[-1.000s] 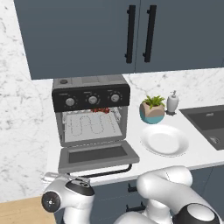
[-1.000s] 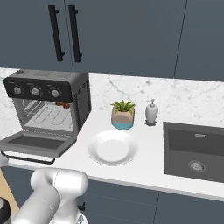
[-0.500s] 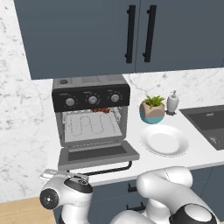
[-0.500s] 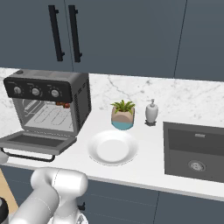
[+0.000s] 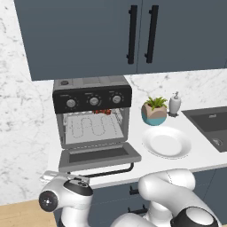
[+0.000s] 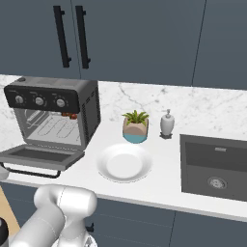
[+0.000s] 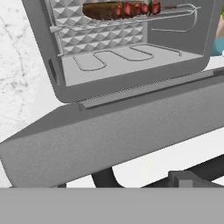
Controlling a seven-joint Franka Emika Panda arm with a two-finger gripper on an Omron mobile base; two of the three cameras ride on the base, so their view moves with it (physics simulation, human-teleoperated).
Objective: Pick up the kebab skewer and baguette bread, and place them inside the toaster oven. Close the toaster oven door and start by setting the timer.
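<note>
The toaster oven [image 5: 92, 116] stands on the white counter [image 6: 159, 185], left of the plate [image 5: 166, 142], with the toaster oven door [image 5: 99, 155] lowered flat toward the near edge. In the left base view the three knobs face the camera and small red chunks show at the top of the cavity; the right base view shows the oven's dark side wall and the same red chunks just under the panel. The hand view, looking from above the door's near edge, resolves them: the brown baguette bread [image 7: 101, 11] and the kebab skewer [image 7: 140, 8] lie end to end on the upper wire rack [image 7: 127, 21], the loaf to the left. A potted plant [image 6: 135, 126] and a soap dispenser [image 6: 167, 123] stand beyond the plate; the sink [image 6: 215, 166] lies to the right. The fingertips are hidden; whether the tool stands wide or narrow cannot be told.
</note>
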